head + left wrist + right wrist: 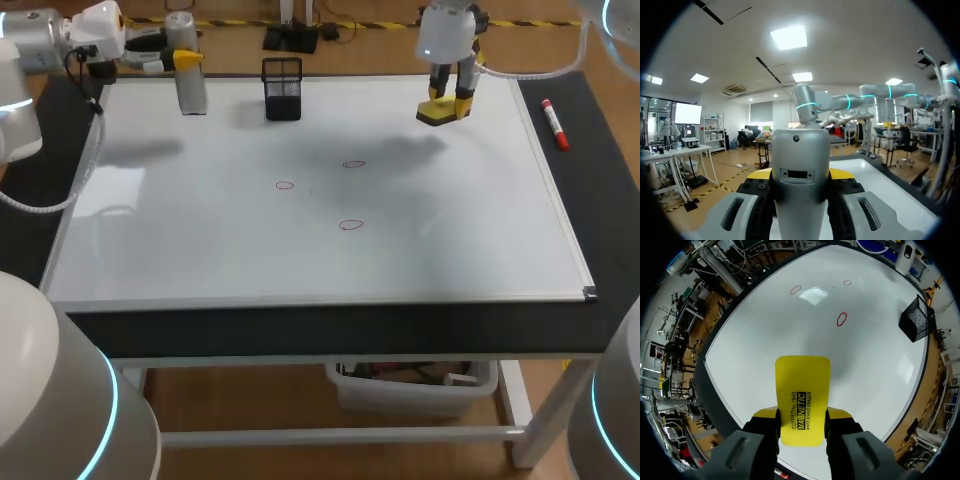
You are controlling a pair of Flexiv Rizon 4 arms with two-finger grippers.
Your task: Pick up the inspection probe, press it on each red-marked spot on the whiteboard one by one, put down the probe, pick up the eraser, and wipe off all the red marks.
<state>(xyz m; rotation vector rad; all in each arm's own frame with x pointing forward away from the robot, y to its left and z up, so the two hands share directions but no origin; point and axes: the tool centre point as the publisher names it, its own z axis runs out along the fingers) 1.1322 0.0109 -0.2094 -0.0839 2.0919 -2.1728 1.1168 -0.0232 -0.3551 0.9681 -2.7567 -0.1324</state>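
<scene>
A grey cylindrical probe [191, 80] hangs upright above the whiteboard's [200, 230] far left corner, and my left gripper [187, 60] is shut on its upper part. In the left wrist view the probe [799, 165] fills the gap between the fingers. My right gripper [450, 96] hangs over the far right of the board, shut on a yellow eraser [440, 113]. The eraser [803, 400] sticks out ahead of the right gripper [802, 424], above the whiteboard [875, 370]. Three red circles [285, 185] [354, 164] [351, 225] are drawn mid-board, and show as red circles [842, 319] [796, 290] [847, 283] ahead of the eraser.
A black mesh pen holder [282, 88] stands at the far edge of the board, right of the probe; the mesh holder [916, 317] also shows beside the marks. A red marker [554, 123] lies on the dark table strip right of the board.
</scene>
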